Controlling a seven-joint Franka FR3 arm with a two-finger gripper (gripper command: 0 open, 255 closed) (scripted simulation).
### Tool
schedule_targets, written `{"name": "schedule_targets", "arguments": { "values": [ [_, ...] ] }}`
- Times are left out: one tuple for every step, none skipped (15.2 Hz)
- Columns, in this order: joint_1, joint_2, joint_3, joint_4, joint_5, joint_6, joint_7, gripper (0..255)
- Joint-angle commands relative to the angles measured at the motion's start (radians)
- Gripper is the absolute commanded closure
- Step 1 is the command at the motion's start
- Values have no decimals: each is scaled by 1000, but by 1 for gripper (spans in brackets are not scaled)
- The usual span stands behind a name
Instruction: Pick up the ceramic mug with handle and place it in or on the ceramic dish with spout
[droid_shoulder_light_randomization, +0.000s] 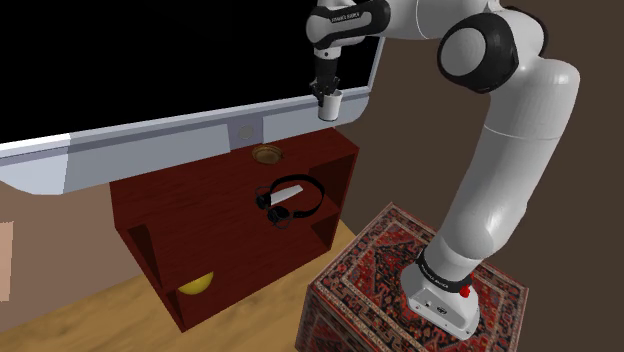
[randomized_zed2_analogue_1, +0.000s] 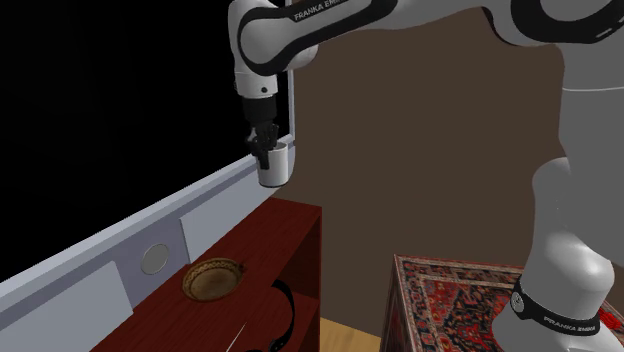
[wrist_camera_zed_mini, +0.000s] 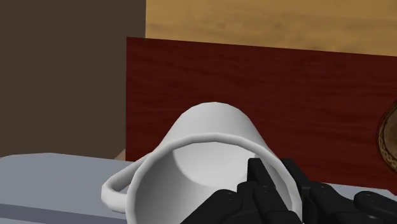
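The all-black two-finger gripper (droid_shoulder_light_randomization: 327, 92) hangs from the white arm with its jaws closed narrowly on the wall of a plain white mug with a loop handle (droid_shoulder_light_randomization: 331, 105). In the wrist view one black finger (wrist_camera_zed_mini: 257, 181) lies inside the rim and the other sits against the outside, so the mug is held by its rim. The mug is in the air, opening upward, well above the top of a dark red wooden cabinet (droid_shoulder_light_randomization: 200, 205) and in front of the lower corner of a large black screen with a pale grey frame (droid_shoulder_light_randomization: 150, 140). Its handle points away from the fingers.

A small round brown dish with a patterned inside (droid_shoulder_light_randomization: 266, 154) sits on the cabinet's top, just beside the screen's frame. It is off to one side of the mug, not beneath it. A pair of black headphones (droid_shoulder_light_randomization: 293, 200) lies on the shelf below the top, in the cabinet's open front, apart from the dish. A yellow rounded thing (droid_shoulder_light_randomization: 196, 284) rests in the cabinet's lower compartment. The arm's stand – a box covered in a red patterned rug (droid_shoulder_light_randomization: 385, 285) – is on a pale wooden floor beside the cabinet
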Motion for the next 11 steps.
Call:
{"name": "schedule_targets", "arguments": {
  "values": [
    [26,-1,16,3,-4,-7,44,255],
    [40,0,24,7,-5,-12,65,255],
    [53,1,32,13,-7,-17,87,255],
    [67,4,40,20,-8,-23,109,255],
    [80,8,48,28,-9,-29,130,255],
    [93,12,56,38,-11,-35,151,255],
    [106,18,64,49,-12,-42,172,255],
    [120,24,72,61,-13,-49,193,255],
    [133,32,80,75,-14,-56,214,255],
    [146,40,88,90,-15,-64,235,255],
    [159,50,95,106,-16,-73,255,255]
  ]
}}
